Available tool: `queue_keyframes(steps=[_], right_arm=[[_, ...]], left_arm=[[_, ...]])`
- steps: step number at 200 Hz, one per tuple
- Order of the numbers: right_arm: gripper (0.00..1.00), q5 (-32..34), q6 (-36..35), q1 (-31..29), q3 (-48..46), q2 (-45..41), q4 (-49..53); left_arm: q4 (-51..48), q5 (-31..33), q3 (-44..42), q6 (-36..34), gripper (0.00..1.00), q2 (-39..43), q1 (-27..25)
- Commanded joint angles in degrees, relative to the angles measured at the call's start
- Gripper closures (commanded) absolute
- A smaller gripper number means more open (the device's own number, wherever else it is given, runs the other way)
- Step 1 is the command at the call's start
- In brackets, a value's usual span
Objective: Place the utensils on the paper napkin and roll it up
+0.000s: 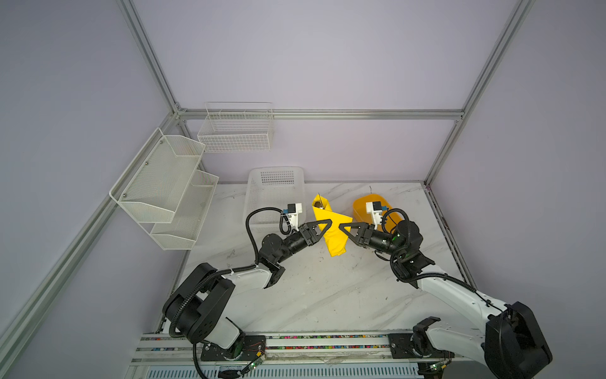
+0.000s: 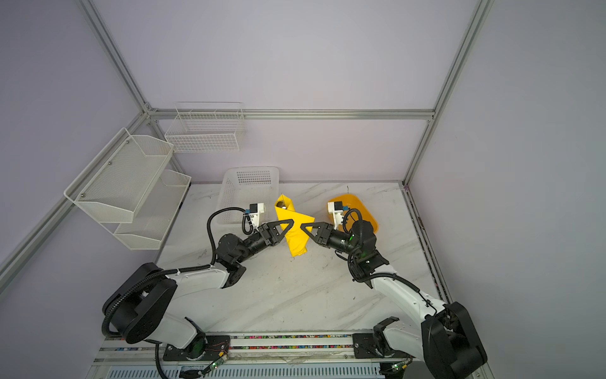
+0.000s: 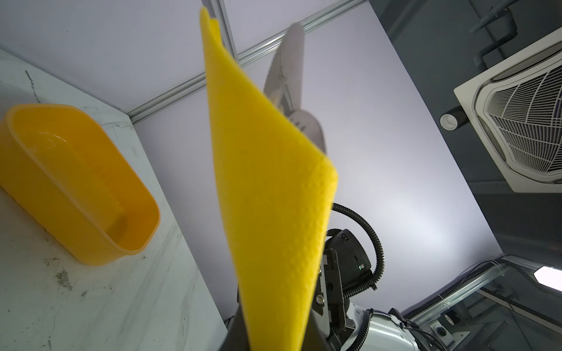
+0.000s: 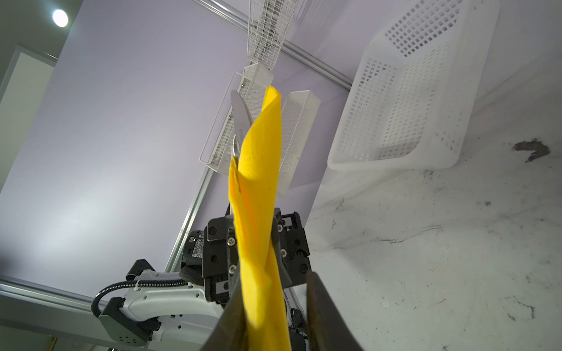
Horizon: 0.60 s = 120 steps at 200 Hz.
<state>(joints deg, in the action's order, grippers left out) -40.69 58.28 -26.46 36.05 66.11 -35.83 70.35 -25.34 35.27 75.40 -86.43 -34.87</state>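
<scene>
The paper napkin is a narrow yellow roll standing tilted above the marble table. The utensils are wrapped inside it, and only their silver ends stick out of its upper end. My left gripper is shut on the roll's middle from the left. My right gripper faces it from the right with the roll between its jaws. It is open: one finger lies against the paper, the other stands off with a gap.
An orange-yellow plastic tub sits just behind my right wrist. A white perforated basket stands behind my left wrist. White mesh shelves and a wire basket hang on the walls at the back left.
</scene>
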Motion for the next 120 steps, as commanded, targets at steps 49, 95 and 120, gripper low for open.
queue_keyframes(steps=[49,95,120], right_arm=[[0.63,4.26,-5.66,0.78,5.80,-5.05,12.26],[0.59,11.96,-10.60,0.71,10.33,-10.06,24.24],[0.59,15.07,-14.02,0.78,13.42,-12.48,30.21]], left_arm=[[2.54,2.43,0.94,-2.35,0.94,2.62,0.42],[0.76,2.97,0.97,-3.27,0.94,3.38,0.51],[-1.73,3.15,0.86,-4.00,0.94,4.11,0.51]])
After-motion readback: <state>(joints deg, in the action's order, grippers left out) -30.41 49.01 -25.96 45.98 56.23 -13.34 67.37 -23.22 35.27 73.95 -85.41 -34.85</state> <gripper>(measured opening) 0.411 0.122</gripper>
